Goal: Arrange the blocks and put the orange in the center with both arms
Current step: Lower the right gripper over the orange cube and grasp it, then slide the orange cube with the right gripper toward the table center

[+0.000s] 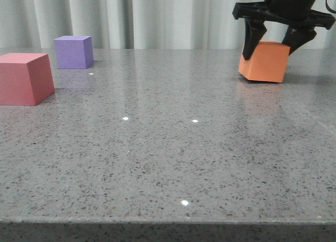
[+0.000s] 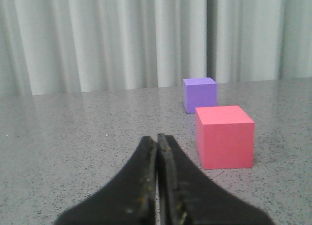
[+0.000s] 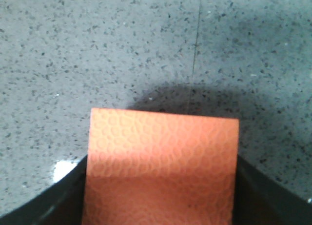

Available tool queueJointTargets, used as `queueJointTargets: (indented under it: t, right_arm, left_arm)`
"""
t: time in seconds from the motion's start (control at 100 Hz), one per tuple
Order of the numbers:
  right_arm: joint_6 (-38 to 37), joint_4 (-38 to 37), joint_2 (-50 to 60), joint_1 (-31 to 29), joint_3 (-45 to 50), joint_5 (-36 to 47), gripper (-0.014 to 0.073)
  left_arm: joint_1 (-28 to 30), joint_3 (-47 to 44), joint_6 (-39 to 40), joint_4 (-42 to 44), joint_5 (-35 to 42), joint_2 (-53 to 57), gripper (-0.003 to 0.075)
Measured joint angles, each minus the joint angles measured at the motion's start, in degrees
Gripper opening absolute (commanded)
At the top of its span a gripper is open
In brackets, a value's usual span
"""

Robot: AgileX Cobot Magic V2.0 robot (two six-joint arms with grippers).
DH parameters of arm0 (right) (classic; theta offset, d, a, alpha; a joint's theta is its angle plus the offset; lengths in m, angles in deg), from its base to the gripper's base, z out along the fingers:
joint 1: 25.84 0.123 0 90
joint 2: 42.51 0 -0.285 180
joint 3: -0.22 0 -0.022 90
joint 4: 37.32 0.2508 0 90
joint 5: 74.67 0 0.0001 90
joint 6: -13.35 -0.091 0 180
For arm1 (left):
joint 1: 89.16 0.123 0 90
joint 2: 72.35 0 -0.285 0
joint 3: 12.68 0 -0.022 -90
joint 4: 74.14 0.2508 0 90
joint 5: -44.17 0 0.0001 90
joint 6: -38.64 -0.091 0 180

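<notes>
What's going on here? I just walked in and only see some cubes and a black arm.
The right claw is shut on the orange cube at the far right of the grey table, the cube tilted. The left claw is shut and holds nothing, pointing toward the pink-red cube and the purple cube behind it. Those two sit at the far left, apart.

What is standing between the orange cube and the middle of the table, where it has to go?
Nothing visible. The right pincer grips the orange cube at the far right. The table toward the middle is bare. The pink-red cube and the purple cube stand far left.
</notes>
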Motion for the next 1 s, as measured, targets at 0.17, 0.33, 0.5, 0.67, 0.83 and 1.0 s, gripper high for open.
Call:
queueJointTargets:
  t: [0.17,0.33,0.5,0.67,0.83,1.0]
  right_arm:
    - [-4.3,-0.1,0.3,4.1,-3.3,-0.6,0.0372]
    - [-11.6,-5.5,0.0,10.9,-8.1,-1.3,0.0372]
    - [-18.9,-11.0,-4.7,17.5,-16.8,-5.1,0.0372]
    - [-22.5,-12.1,-13.0,21.6,-26.7,-9.9,0.0372]
    - [-24.0,-12.3,-19.1,23.9,-35.3,-13.5,0.0372]
    - [-24.9,-12.4,-23.0,24.6,-39.8,-15.7,0.0379]
  left_arm:
    - [0.0,0.0,0.0,0.0,0.0,0.0,-0.0019]
    - [0.0,0.0,0.0,0.0,0.0,0.0,-0.0019]
    - [0.0,0.0,0.0,0.0,0.0,0.0,-0.0019]
    - [0.0,0.0,0.0,0.0,0.0,0.0,-0.0019]
    - [0.0,0.0,0.0,0.0,0.0,0.0,-0.0019]
    - [0.0,0.0,0.0,0.0,0.0,0.0,-0.0019]
